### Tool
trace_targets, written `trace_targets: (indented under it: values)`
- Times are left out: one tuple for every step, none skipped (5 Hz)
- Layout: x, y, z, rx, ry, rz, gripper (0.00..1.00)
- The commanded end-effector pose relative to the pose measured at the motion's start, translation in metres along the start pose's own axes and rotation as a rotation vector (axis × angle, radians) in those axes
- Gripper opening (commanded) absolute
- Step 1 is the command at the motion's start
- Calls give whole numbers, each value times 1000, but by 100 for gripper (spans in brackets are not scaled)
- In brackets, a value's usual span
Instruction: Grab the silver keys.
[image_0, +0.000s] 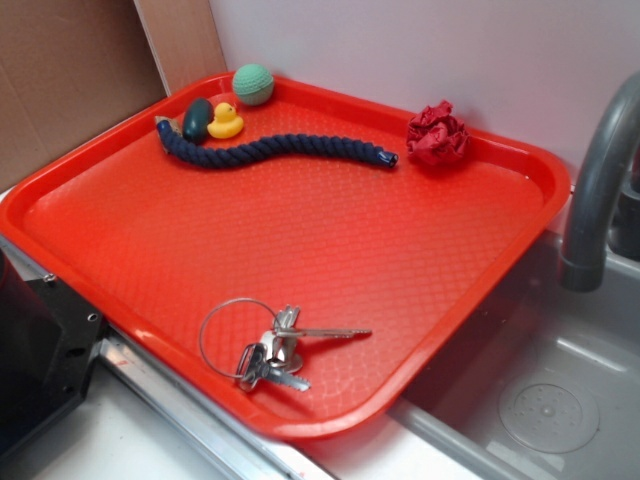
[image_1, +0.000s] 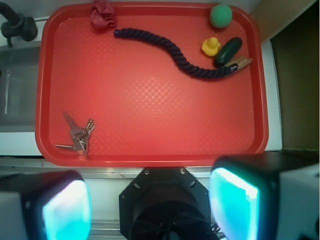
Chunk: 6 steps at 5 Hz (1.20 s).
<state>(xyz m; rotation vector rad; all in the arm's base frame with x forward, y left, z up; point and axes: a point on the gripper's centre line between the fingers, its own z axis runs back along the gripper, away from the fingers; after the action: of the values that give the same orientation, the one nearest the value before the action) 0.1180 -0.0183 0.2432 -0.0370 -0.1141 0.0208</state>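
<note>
Red tray (image_0: 450, 290): rectangular, raised rounded rim, textured floor. It fills most of both views. Its middle is a broad bare stretch with nothing on it; objects sit only along the far rim and at one near corner.

Steel sink (image_0: 560, 400): beside the tray, with a round drain and a grey faucet (image_0: 595, 190) rising next to the tray's rim.

Gripper (image_1: 150, 205): two fingers with glowing teal pads (image_1: 232, 202) set wide apart, holding nothing, seen large and blurred at the bottom of the wrist view. It stands off the tray, above the near rim, well apart from every object.

Blue rope (image_0: 275, 150): dark twisted length lying in a wavy line near the far rim, one end frayed and tan.

Silver keys (image_0: 275, 350): shiny metal keys fanned out flat on a large thin wire ring, in the near corner of the tray on the sink side, close to the rim but not touching it. Open floor surrounds them on the inner sides; nothing lies over them.

Red crumpled cloth (image_0: 437, 133): at the far corner by the faucet, near the rope's end.

Green ball (image_0: 253, 84): ribbed, at the far rim.

Dark green oval piece (image_0: 197, 119): touching the rope's frayed end.

Yellow duck (image_0: 226, 122): just beside the oval piece, between it and the ball.
</note>
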Motion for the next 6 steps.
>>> trace_targets:
  values:
    - [0,0,0,0,0,0,100]
    - [21,-49,-48,-122,4,-98,100]
    - [24,-92,-75,-248,19,-174,100]
    - [15,-131,-102,-386,29,-296,100]
    - [-5,-143,-121,-266,106,-461,100]
    - [-14,-129,-126,-212,93,-539,100]
